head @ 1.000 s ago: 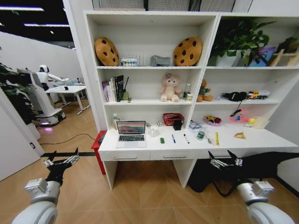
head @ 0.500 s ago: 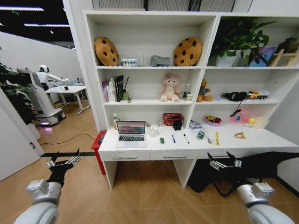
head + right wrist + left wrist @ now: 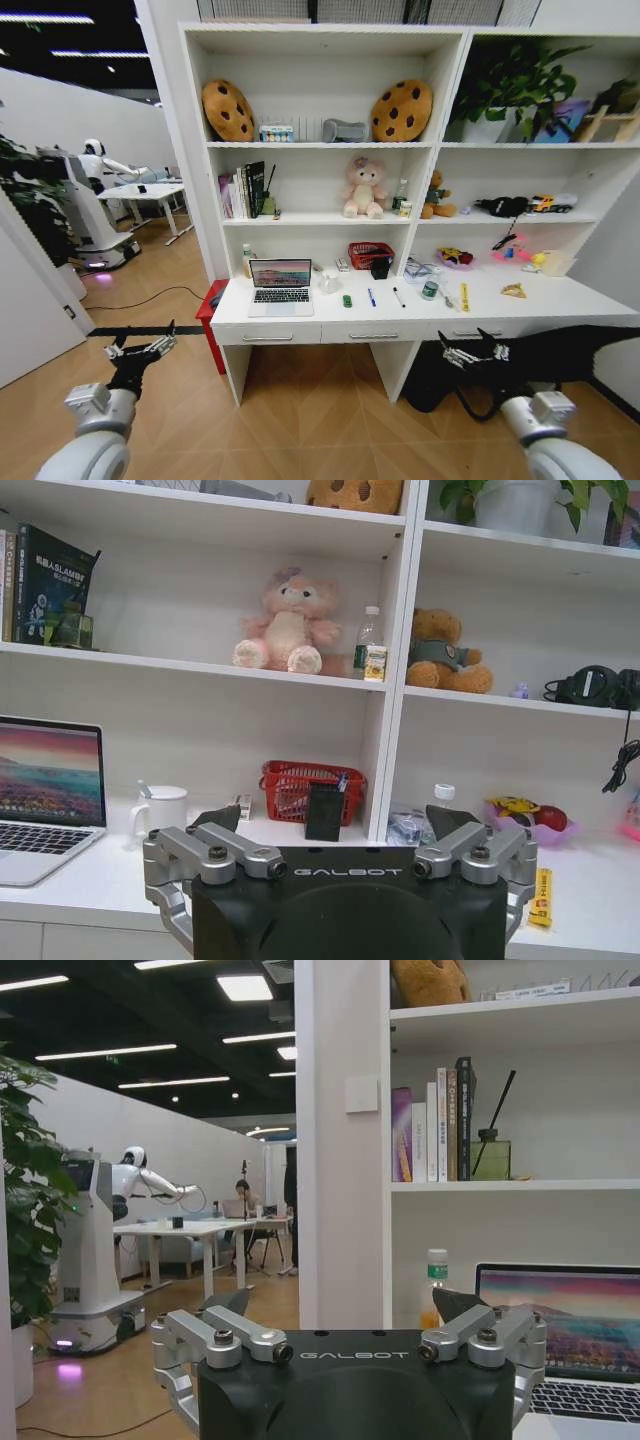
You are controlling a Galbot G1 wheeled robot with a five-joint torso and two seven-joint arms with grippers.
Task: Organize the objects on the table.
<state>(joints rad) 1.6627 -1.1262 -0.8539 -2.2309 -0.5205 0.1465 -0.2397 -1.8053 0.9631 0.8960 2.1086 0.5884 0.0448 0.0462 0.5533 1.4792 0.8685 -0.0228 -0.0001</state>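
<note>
White table [image 3: 300,322] carries laptop [image 3: 281,286] and pens [image 3: 371,297]; my left gripper [image 3: 140,352] and right gripper [image 3: 472,352] hang low before it, fingers apart.

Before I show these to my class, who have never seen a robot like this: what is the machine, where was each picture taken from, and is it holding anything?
It is a wheeled robot with two arms, facing a white table joined to shelves. The wide picture comes from its head camera; the other two come from cameras on its wrists, looking out over each gripper. The left gripper and the right gripper hang low in front of the table, both open, holding nothing. On the table lie a silver laptop, a tiny green toy car, a blue pen and a black pen, with a white mug and a red basket behind.
</note>
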